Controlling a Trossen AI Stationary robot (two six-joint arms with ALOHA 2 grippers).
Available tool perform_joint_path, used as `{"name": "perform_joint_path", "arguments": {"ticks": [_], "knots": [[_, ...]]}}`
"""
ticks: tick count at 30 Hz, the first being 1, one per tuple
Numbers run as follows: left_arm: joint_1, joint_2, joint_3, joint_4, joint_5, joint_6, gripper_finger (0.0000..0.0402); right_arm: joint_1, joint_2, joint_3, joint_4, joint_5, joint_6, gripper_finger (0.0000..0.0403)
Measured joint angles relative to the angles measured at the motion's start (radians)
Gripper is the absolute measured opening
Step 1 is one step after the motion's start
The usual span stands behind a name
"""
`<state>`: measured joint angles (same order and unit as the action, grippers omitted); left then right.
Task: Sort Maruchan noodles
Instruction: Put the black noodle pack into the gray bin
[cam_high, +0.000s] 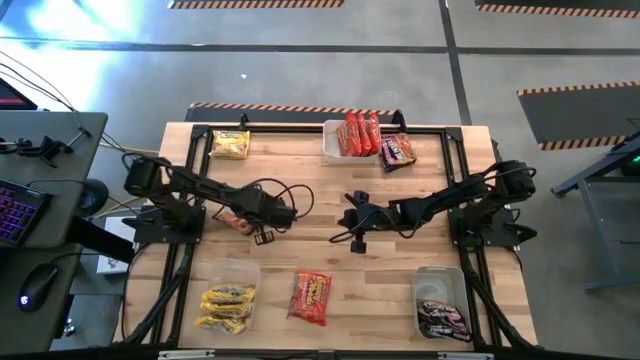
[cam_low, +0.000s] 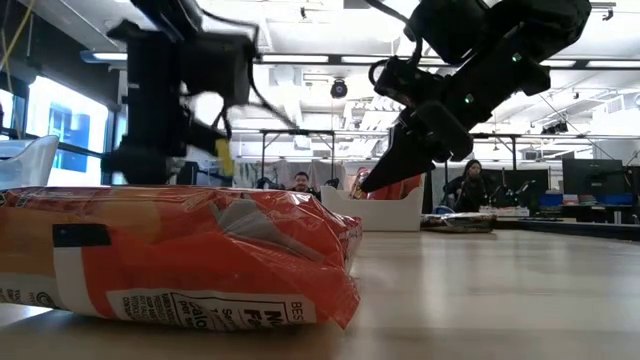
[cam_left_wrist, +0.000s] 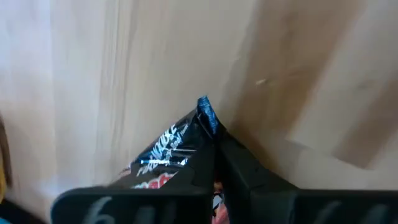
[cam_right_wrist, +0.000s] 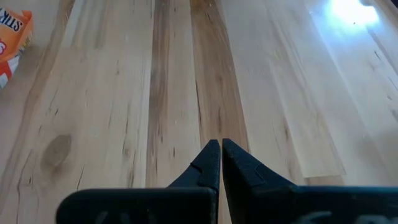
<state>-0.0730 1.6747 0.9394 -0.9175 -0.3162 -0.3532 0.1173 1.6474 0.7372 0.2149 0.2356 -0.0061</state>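
Note:
My left gripper (cam_left_wrist: 216, 146) is shut on a dark noodle packet (cam_left_wrist: 168, 155) with white lettering, left of the table's middle. In the high view that packet (cam_high: 236, 222) shows reddish under the left arm, beside the gripper (cam_high: 263, 236). My right gripper (cam_right_wrist: 221, 146) is shut on nothing and hangs over bare wood at the table's middle (cam_high: 355, 240). A red-orange packet (cam_high: 311, 297) lies flat near the front edge and fills the low view's foreground (cam_low: 170, 255). A yellow packet (cam_high: 230, 145) and a dark one (cam_high: 397, 150) lie at the far side. My left gripper pinches the packet between its two fingers at an end edge, just below the packet's blue-tipped corner (cam_left_wrist: 205, 115). The fingers come from above, pointing steeply down. Whether the packet's other end rests on the table I cannot tell.
A white tub (cam_high: 328, 152) at the far edge holds red-orange packets. One tub (cam_high: 232, 268) at the near left holds yellow packets, and another (cam_high: 440, 275) at the near right holds dark ones. Bare wood lies between the two arms.

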Motion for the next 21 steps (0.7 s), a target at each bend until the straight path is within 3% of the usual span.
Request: {"name": "perform_joint_path", "arguments": {"ticks": [5,13,17,21], "knots": [[-0.05,-0.118,0.0,0.067,0.015,0.037,0.0002,0.0,0.035,0.0,0.078,-0.008,-0.019,0.0],[-0.132,-0.284,0.002,0.218,0.078,0.143,0.0001,-0.01,0.231,0.003,0.502,-0.239,-0.011,0.0],[-0.166,-0.326,0.003,0.242,0.078,0.163,0.0,-0.028,0.277,0.079,0.439,-0.245,0.018,0.0012],[-0.192,-0.347,0.004,0.251,0.069,0.165,0.0,-0.049,0.279,0.186,0.273,-0.259,-0.02,0.0069]]}}
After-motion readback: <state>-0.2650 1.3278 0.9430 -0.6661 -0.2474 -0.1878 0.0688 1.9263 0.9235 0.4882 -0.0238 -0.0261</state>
